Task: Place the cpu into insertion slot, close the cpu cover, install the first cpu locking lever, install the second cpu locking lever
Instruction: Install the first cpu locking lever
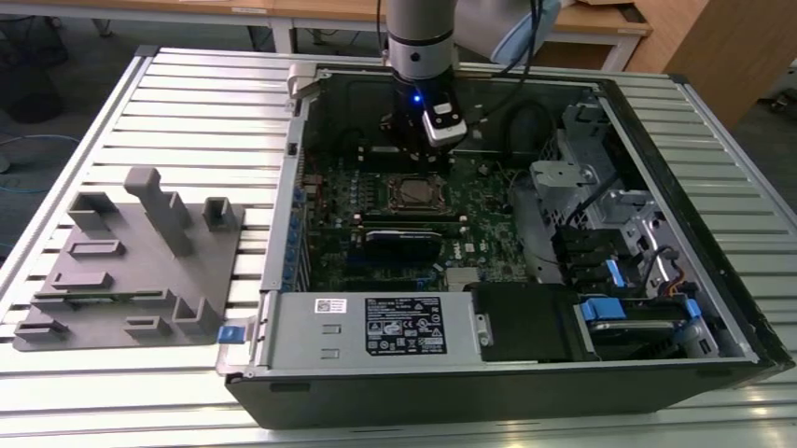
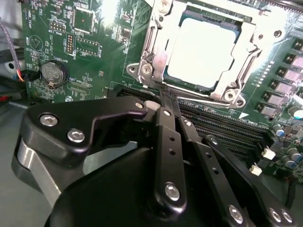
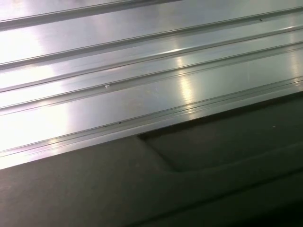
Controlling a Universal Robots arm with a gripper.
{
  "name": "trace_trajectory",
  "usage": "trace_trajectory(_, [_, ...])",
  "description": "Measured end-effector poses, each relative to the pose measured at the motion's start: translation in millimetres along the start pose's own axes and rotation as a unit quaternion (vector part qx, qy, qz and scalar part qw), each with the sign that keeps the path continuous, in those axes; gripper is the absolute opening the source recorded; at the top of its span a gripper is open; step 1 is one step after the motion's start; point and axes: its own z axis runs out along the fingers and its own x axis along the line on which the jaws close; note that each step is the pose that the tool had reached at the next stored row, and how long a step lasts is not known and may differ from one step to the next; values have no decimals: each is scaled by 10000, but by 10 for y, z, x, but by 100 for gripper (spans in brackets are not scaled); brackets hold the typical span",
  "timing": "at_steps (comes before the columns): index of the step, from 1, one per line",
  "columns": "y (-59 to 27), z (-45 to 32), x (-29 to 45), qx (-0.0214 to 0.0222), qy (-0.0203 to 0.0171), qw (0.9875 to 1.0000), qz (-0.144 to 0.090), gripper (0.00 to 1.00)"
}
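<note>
The jaws are pressed together with nothing between them; in the second wrist view the gripper (image 2: pixel 168 97) has its thin black fingers (image 2: pixel 166 127) meeting at the tips, just at the 6 o'clock edge of the slot (image 2: pixel 142 71). The cpu (image 2: pixel 201 49) lies flat inside the slot, and the cover (image 2: pixel 246 68) is down around it as a silver frame. In the exterior view the gripper (image 1: pixel 421 161) hangs inside the open case (image 1: pixel 697 271), just at 12 o'clock of the cpu (image 1: pixel 412 192) on the green board (image 1: pixel 330 233). At 9 o'clock of the case a grey fixture (image 1: pixel 137 261) rests on the ribbed table (image 1: pixel 187 93).
</note>
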Motion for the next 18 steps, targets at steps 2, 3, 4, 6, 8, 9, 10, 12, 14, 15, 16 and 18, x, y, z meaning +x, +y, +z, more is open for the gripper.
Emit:
trace_trajectory(2, [0,0,0,0,0,10000,-1,11])
trace_trajectory(3, [0,-1,0,0,0,10000,-1,11])
trace_trajectory(4, [0,-1,1,1,1,10000,0,11])
trace_trajectory(6, [-6,1,1,-3,1,10000,0,11])
trace_trajectory(8, [-28,9,0,-16,-1,10000,3,11])
trace_trajectory(9, [-41,11,-1,-20,-2,10000,3,11])
trace_trajectory(10, [-56,10,-2,-16,-2,10000,2,11])
trace_trajectory(12, [-71,7,1,-14,-2,10000,2,11])
trace_trajectory(14, [-72,7,1,-14,-3,10000,2,11])
trace_trajectory(15, [-72,6,1,-15,-3,10000,2,11])
trace_trajectory(16, [-74,5,2,-18,-4,10000,2,11])
trace_trajectory(18, [-79,3,2,-29,-6,10000,3,11])
